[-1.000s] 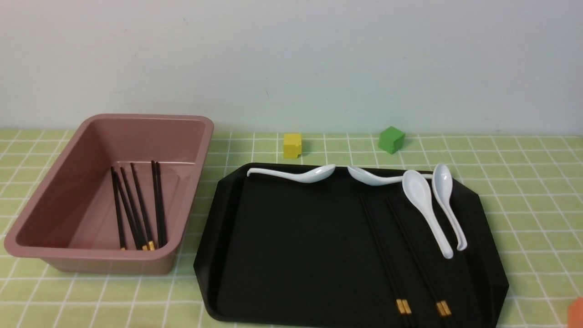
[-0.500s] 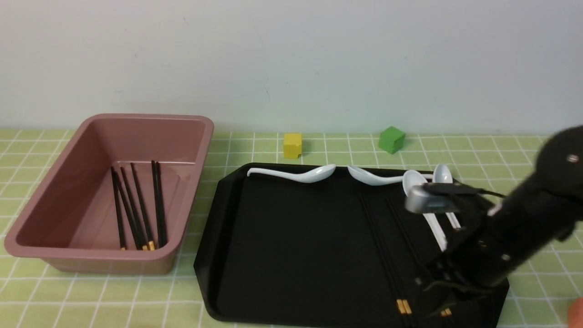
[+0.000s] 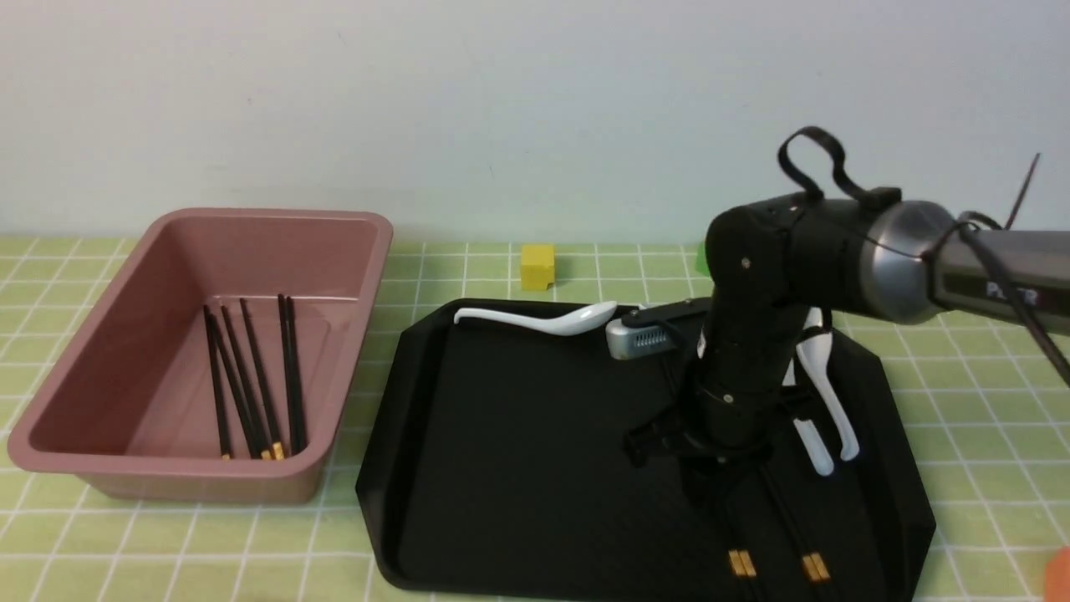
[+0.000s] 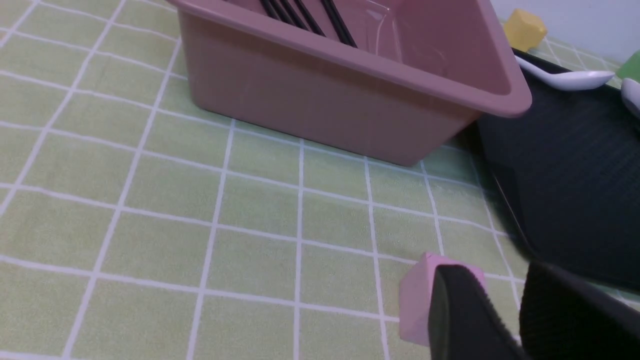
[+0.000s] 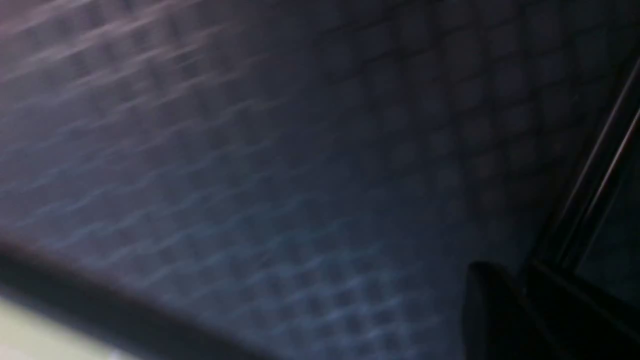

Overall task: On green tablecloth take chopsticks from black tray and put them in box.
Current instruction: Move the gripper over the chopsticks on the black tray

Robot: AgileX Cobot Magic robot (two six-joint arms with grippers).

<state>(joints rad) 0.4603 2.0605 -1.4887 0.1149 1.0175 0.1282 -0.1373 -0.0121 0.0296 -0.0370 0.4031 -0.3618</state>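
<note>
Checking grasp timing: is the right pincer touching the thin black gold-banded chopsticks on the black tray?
Cannot tell. Front view: the right pincer covers the chopsticks, tips hidden; right wrist view is blurred.

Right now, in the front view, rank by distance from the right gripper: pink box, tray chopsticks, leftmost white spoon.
1. Chopsticks, on the black tray by the right gripper.
2. White spoon, tray's back-left edge.
3. Pink box, far left.
</note>
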